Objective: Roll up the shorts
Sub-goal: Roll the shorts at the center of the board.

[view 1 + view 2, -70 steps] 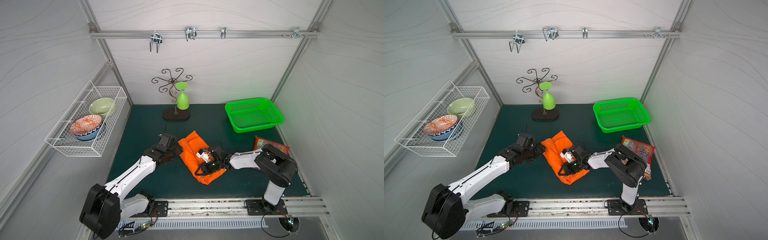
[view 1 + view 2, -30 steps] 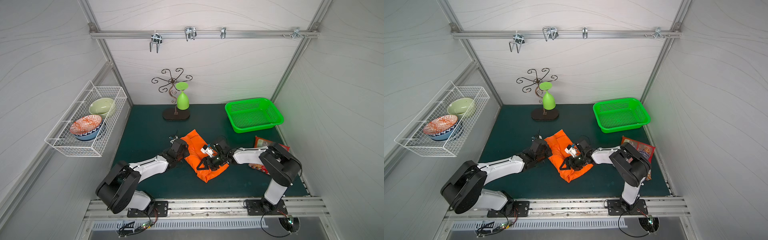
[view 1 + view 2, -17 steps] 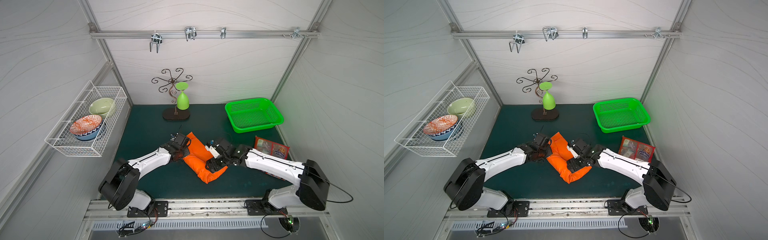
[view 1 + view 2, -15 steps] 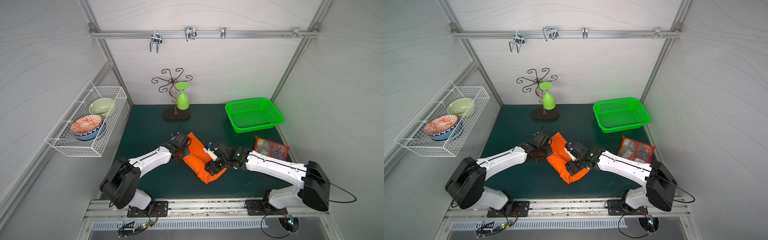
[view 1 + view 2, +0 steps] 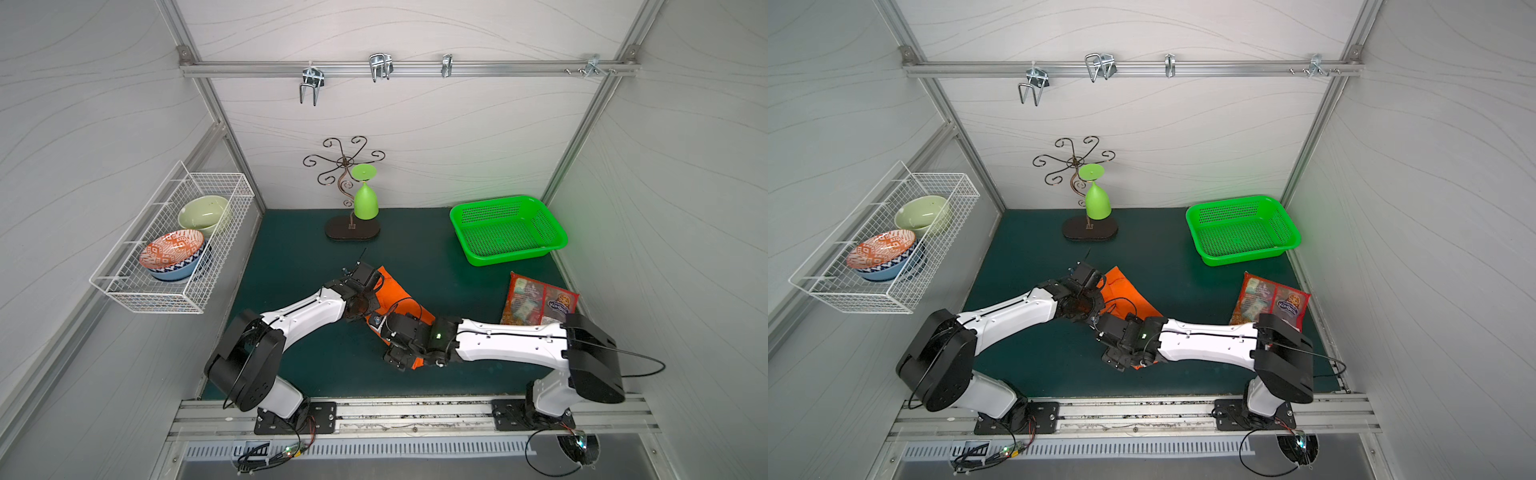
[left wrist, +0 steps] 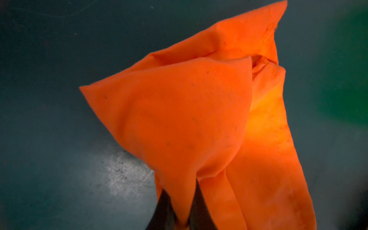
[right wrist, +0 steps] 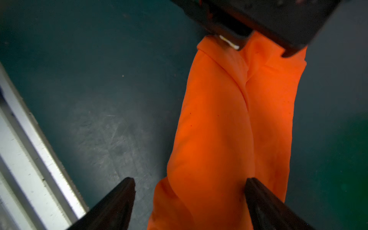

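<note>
On the worktop (image 5: 291, 257), forward of the green basket (image 5: 507, 228) toward the middle, the shorts (image 5: 392, 286) lie gathered into a long loose band. Narrowing looks done; a tight end-to-end roll seems left. The left fingers (image 6: 163, 211) are clenched on a raised fold. The right fingers (image 7: 115, 209) stand spread astride the band's end, grasping nothing. In both top views the arms (image 5: 511, 340) cover most cloth; waistband and drawstring cannot be made out.
</note>
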Available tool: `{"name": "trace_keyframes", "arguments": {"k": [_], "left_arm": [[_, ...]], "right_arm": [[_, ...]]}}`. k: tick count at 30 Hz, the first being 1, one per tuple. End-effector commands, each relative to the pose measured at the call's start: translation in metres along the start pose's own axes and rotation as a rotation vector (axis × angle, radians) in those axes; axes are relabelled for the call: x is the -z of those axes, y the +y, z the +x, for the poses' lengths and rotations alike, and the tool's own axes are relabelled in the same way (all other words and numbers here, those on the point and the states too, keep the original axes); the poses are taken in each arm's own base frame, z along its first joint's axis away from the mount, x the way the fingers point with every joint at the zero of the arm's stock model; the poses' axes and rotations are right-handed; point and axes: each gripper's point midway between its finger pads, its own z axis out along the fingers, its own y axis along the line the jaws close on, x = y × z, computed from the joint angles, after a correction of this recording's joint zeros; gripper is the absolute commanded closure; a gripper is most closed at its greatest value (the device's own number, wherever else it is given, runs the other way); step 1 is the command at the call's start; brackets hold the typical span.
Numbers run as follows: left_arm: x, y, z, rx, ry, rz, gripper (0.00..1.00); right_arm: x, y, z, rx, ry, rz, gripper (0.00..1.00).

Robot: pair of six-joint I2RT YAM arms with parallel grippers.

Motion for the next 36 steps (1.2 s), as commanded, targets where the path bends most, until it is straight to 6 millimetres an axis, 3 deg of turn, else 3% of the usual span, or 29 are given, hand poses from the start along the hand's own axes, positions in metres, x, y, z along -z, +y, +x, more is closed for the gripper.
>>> {"name": "trace_keyframes", "arguments": {"k": [1,7,11,14,15,17,19,22,26,30,36], "left_arm": [[0.003,-0.009,0.000,0.020,0.031,0.017,1.00],[0.001,-0.010,0.006,0.034,0.065,0.032,1.00],[0.001,-0.010,0.007,0.066,0.094,0.052,1.00],[0.003,-0.010,0.003,0.081,0.098,0.072,1.00],[0.004,-0.010,0.001,0.083,0.094,0.078,0.98],[0.009,-0.010,-0.005,0.086,0.078,0.096,0.75],[0.016,-0.012,-0.012,0.092,0.053,0.136,0.59],[0.030,-0.011,-0.024,0.103,0.004,0.185,0.49],[0.047,-0.007,-0.030,0.094,-0.061,0.244,0.45],[0.049,-0.005,-0.023,0.086,-0.069,0.295,0.44],[0.041,-0.012,-0.018,0.125,-0.107,0.427,0.41]], "right_arm": [[-0.012,-0.003,-0.009,0.034,-0.025,0.060,0.10],[-0.039,-0.011,0.005,0.026,0.013,0.137,0.15],[-0.050,-0.009,0.017,-0.033,0.039,0.053,0.51],[-0.050,-0.006,0.021,-0.112,0.014,-0.075,0.64],[-0.049,-0.004,0.022,-0.136,0.007,-0.122,0.65],[-0.045,0.001,0.021,-0.187,-0.016,-0.237,0.68],[-0.041,0.003,0.019,-0.240,-0.030,-0.331,0.68],[-0.039,0.003,0.020,-0.353,-0.038,-0.462,0.69],[-0.036,-0.004,0.016,-0.535,-0.071,-0.643,0.69],[-0.039,-0.016,0.014,-0.738,-0.095,-0.822,0.69],[-0.066,-0.033,0.031,-1.004,-0.038,-0.976,0.68]]}}
